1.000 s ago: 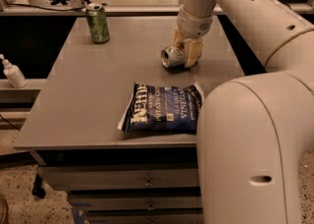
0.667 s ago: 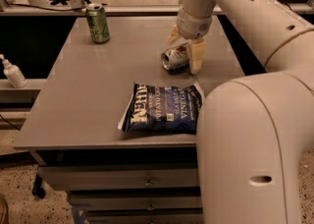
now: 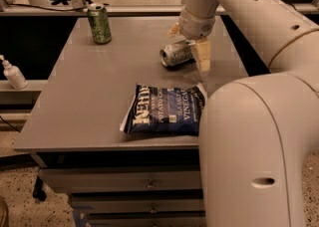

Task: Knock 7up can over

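The 7up can, silver-grey with green lettering, lies on its side on the grey table, its top facing left. My gripper hangs just above and to the right of it. The fingers are spread: one fingertip is by the can's right end, the other is behind the can. The gripper is open and holds nothing.
A darker green can stands upright at the table's far left. A blue chip bag lies flat near the front edge. A white bottle stands on a lower ledge to the left. My arm fills the right side.
The 7up can was already on its side between the fingers; it still lies flat on its side. The gripper has opened slightly wider.
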You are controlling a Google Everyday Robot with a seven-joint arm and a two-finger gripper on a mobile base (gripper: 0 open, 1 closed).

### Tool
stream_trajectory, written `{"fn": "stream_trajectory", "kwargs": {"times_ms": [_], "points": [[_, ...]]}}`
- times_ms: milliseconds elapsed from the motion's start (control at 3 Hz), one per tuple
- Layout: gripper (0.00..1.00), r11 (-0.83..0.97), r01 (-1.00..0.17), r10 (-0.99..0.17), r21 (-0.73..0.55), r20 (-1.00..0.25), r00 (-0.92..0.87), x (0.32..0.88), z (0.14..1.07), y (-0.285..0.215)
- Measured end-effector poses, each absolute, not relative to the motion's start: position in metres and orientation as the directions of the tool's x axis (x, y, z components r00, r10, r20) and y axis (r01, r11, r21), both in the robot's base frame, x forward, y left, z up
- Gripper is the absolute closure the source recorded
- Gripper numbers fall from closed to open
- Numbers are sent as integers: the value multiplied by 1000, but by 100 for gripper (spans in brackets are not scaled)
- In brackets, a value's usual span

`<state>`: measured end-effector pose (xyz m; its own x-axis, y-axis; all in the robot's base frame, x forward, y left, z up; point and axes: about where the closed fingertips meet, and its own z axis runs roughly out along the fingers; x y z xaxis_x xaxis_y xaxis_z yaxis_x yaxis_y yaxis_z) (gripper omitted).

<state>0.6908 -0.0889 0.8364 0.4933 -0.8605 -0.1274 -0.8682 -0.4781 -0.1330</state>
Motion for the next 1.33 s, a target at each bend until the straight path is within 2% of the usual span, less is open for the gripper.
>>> {"fn": "stream_trajectory", "kwargs": {"times_ms": [1333], "points": [[0,-479,-867,-860,-133,-126,495,690,836,-88]]}}
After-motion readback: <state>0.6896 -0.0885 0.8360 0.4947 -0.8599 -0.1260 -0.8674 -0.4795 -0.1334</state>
